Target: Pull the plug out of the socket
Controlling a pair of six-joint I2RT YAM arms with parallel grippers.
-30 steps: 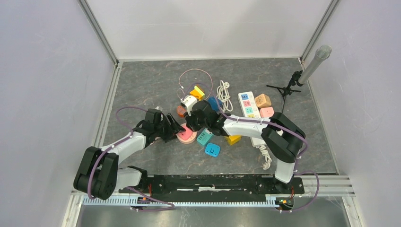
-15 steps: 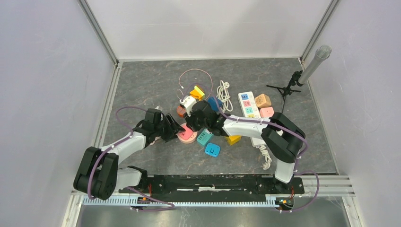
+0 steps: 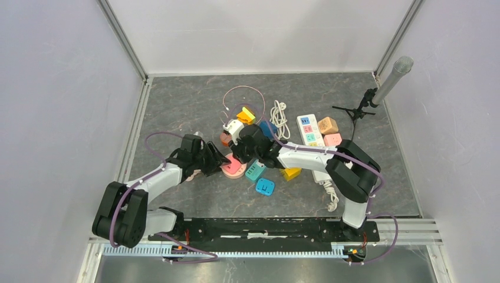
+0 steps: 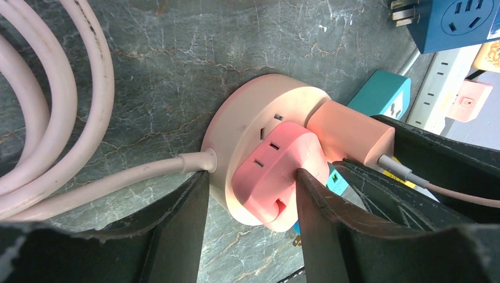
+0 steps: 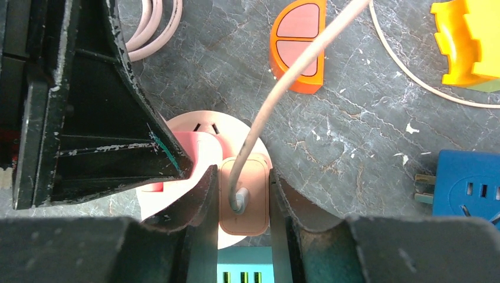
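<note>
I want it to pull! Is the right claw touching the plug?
Touching. Right wrist view: both fingers of the right claw squeeze the plug.

Nothing legible anywhere: no lettering, brand, number or sign can be read on the round pink socket (image 4: 247, 112), the peach plug (image 5: 256, 200) or the blue adapter (image 5: 466, 188).

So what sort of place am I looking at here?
Probably a robotics test booth: plain white walls box in a grey table, left arm and right arm are bolted to a rail, a microphone stands nearby.
</note>
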